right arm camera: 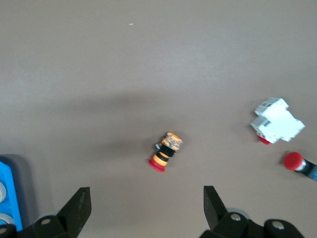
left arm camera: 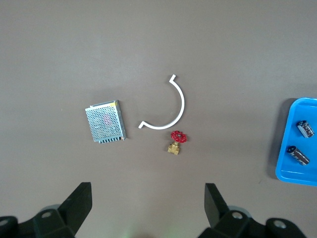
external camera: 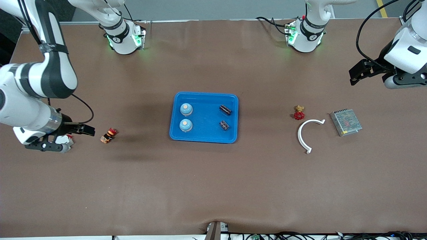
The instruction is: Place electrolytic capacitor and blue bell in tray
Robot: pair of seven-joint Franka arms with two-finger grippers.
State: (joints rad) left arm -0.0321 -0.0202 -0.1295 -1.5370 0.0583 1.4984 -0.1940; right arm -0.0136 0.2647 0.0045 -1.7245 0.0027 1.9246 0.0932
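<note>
The bright-blue tray (external camera: 203, 94) lies mid-table. In it are two blue bells (external camera: 186, 109) (external camera: 185, 125) at the right arm's end and two dark electrolytic capacitors (external camera: 225, 110) (external camera: 224, 125) at the left arm's end. The left wrist view shows the tray's edge (left arm camera: 286, 148) and both capacitors (left arm camera: 306, 128) (left arm camera: 299, 154). The right wrist view shows only the tray's corner (right arm camera: 9, 196). My left gripper (external camera: 359, 71) (left arm camera: 147, 203) is open and empty, up over the table's left-arm end. My right gripper (external camera: 84, 129) (right arm camera: 146, 206) is open and empty, over the right-arm end.
Toward the left arm's end lie a red-handled brass valve (external camera: 299, 113) (left arm camera: 176, 141), a white curved strip (external camera: 305, 135) (left arm camera: 171, 106) and a metal mesh box (external camera: 346, 122) (left arm camera: 105, 121). Toward the right arm's end lie a red-capped push-button (external camera: 109, 135) (right arm camera: 166, 151), a white block (right arm camera: 277, 121) and a red-tipped part (right arm camera: 295, 162).
</note>
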